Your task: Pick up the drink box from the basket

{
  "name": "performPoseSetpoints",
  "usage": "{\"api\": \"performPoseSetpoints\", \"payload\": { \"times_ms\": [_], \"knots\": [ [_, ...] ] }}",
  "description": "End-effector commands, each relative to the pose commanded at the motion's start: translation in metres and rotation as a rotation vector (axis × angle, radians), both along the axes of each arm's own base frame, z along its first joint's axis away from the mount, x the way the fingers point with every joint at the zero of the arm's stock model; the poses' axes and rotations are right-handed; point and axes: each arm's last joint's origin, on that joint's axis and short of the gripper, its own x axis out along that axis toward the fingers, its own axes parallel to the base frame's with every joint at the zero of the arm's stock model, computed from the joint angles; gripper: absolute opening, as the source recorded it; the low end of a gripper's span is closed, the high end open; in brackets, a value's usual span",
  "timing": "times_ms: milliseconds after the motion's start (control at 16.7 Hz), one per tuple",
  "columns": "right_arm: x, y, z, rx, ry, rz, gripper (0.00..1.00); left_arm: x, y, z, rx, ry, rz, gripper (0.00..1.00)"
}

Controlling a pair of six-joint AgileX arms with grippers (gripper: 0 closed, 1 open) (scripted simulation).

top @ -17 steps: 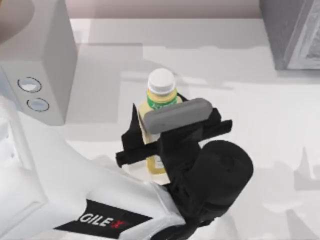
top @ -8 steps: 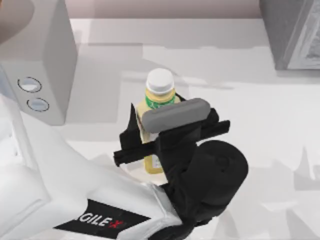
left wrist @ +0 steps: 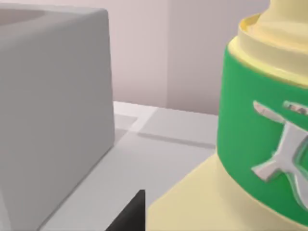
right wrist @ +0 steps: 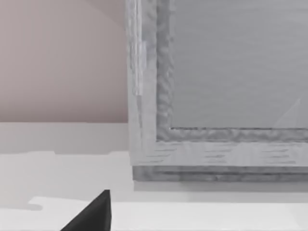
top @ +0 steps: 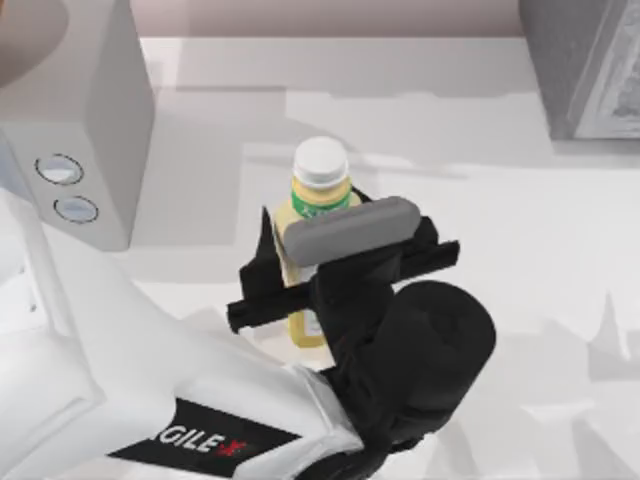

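- The drink box (top: 320, 195), a pale-yellow bottle with a white cap, stands upright at the centre of the top view, with the left end effector (top: 300, 270) closed around its body below the green label band.
- No basket is visible; white bench (top: 500, 250) surrounds it.
- Risk, as I judge it: the grip sits low on a tall bottle, so it could tip or slip when raised.
- The grey box (top: 90, 130) at upper left stands near; a swing that way could knock it.
- The right arm is parked.

White table (top: 520, 250); grey boxes (top: 90, 120).
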Motion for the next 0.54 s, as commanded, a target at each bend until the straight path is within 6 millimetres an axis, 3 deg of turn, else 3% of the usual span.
{"api": "performPoseSetpoints", "payload": {
  "times_ms": [180, 540],
  "knots": [
    [0.0, 0.0, 0.0, 0.0, 0.0, 0.0, 1.0, 0.0, 0.0, 0.0, 0.0, 0.0, 0.0, 0.98],
    [0.0, 0.0, 0.0, 0.0, 0.0, 0.0, 1.0, 0.0, 0.0, 0.0, 0.0, 0.0, 0.0, 1.0]
  ]
}}
